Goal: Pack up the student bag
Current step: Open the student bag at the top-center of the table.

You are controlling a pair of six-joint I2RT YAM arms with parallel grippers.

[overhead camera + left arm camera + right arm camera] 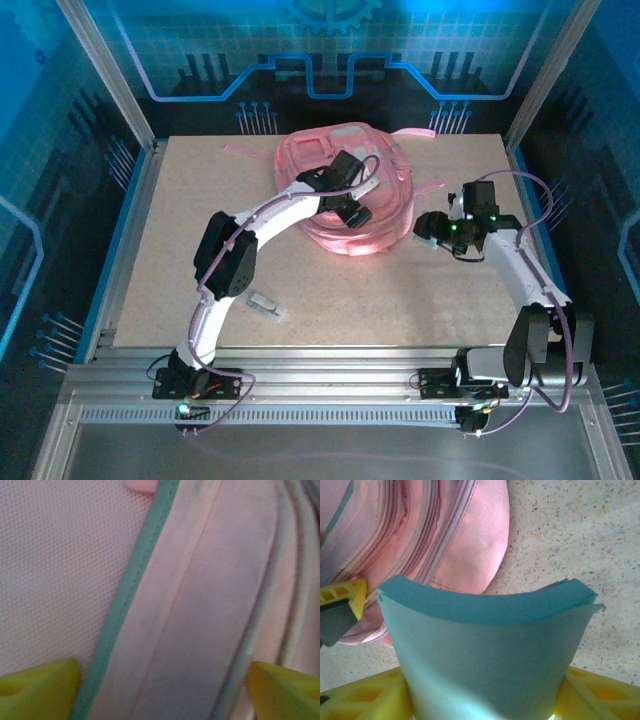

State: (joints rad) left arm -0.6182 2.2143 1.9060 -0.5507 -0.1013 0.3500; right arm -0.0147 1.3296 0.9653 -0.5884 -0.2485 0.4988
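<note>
The student bag (385,200), a pink fabric backpack with teal piping (125,595), lies flat at the middle of the table's (400,300) far edge. The left gripper (352,212) hangs close above the bag's fabric, its yellow fingertips (35,685) spread wide and gripping nothing. Just off the bag's right side, the right gripper (432,228) is clamped on a bent teal booklet (485,645). A small pale object (265,303) lies near the table's near edge, left of centre.

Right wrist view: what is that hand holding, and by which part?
A bowed teal booklet, its near side edges pinched in the right hand.
</note>
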